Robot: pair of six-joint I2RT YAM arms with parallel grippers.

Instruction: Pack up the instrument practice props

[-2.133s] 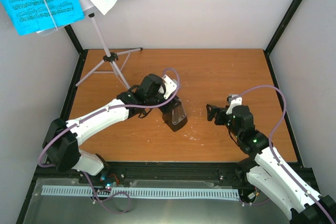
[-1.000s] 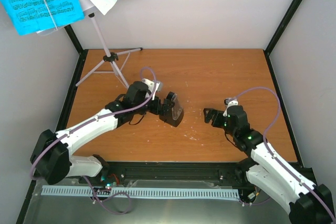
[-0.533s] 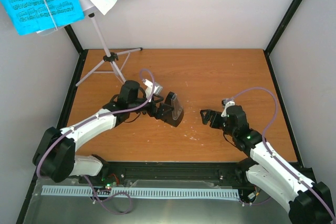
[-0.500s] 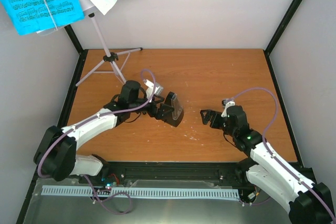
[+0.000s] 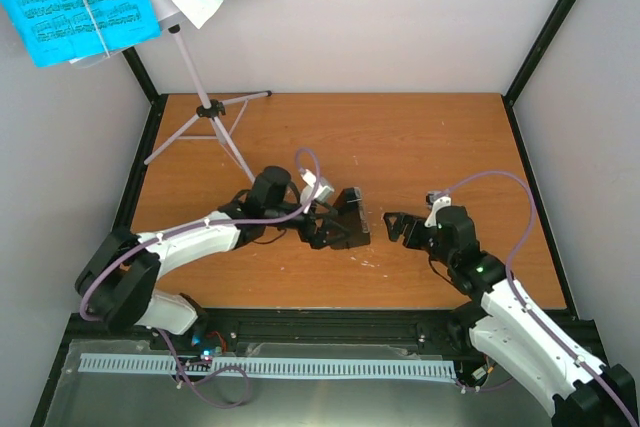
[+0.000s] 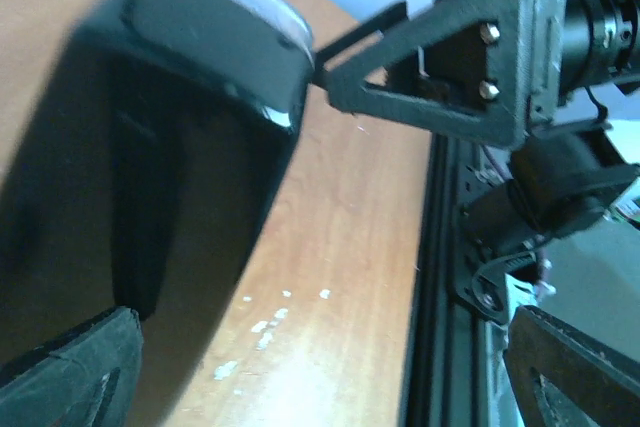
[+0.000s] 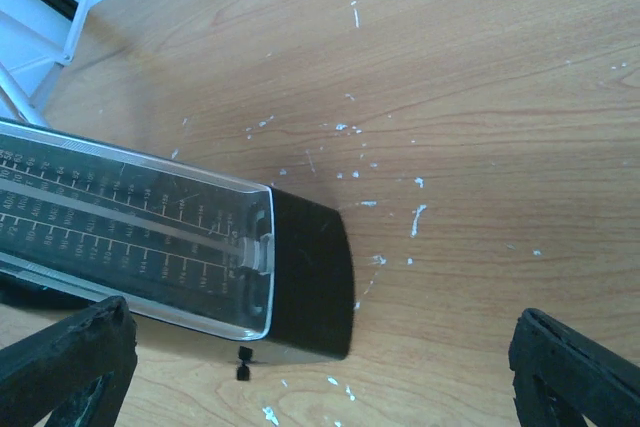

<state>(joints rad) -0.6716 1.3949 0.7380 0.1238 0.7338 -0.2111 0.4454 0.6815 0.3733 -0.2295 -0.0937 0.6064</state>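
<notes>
Where it stands upright near the middle, the black pyramid metronome [image 5: 344, 226] shows its clear cover and printed scale. Beneath it is an orange-brown wooden worktop [image 5: 430, 137] flecked white, walled in pale grey. The left claw [image 6: 325, 372] gapes wide with the metronome close against one finger; contact is unclear. The right claw [image 7: 320, 362], equally wide, holds nothing just beside it.

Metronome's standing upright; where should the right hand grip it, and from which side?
Probably the black base, approached from the right: the metronome stands on that blunt, flat-sided end, while its clear cover faces the right hand.
</notes>
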